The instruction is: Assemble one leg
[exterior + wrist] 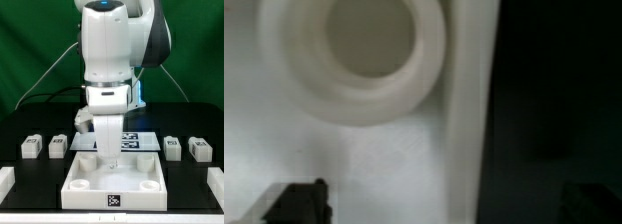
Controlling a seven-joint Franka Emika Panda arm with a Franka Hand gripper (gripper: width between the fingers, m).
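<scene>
The legs are small white blocks with black tags. Two stand at the exterior view's left and two at its right, all on the black table. My gripper hangs low over the back middle part of the large white square tray-like piece. In the wrist view my gripper is open, with dark fingertips wide apart and the tray's wall between them. Close below are the tray's white floor and a round raised socket. No leg shows in the wrist view.
The marker board lies behind the tray, partly hidden by the arm. White pieces sit at the table's front corners, left and right. A green backdrop and cables stand behind the arm.
</scene>
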